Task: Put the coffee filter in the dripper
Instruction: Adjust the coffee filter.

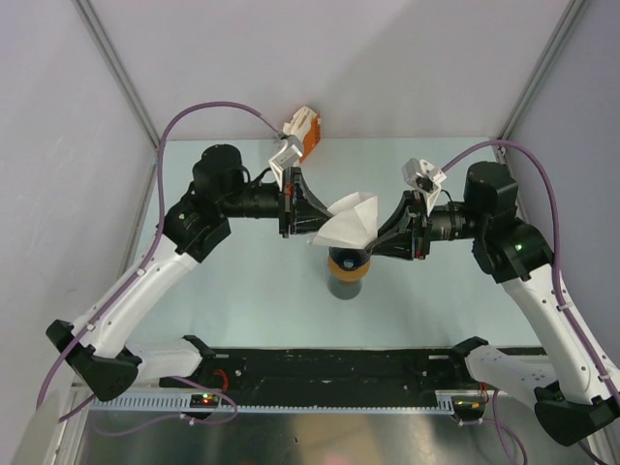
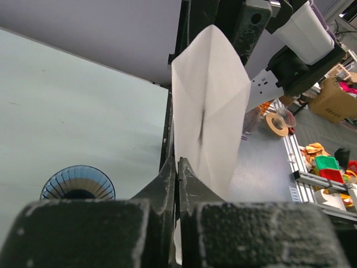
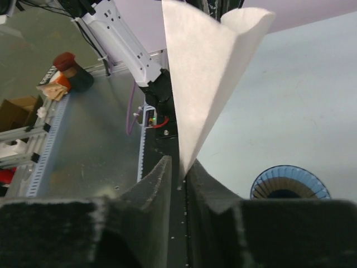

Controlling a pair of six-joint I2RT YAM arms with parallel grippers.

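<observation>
— While hanging above the worktop (image 1: 242, 291), being held how?

— Starting left: clamping one edge of the coffee filter (image 1: 346, 225) in the tightly closed left gripper (image 2: 177, 165). Stretching it arm to arm, roughly level rather than point-down.

— And sitting where, against the target?

— Hanging about over the dripper (image 2: 78, 184), equally near both arms. Bracketing its point with the right gripper (image 3: 178, 167), with jaws seemingly a crack apart; pinching or not, cannot tell. Likely needing tipping point-down before lowering.
</observation>
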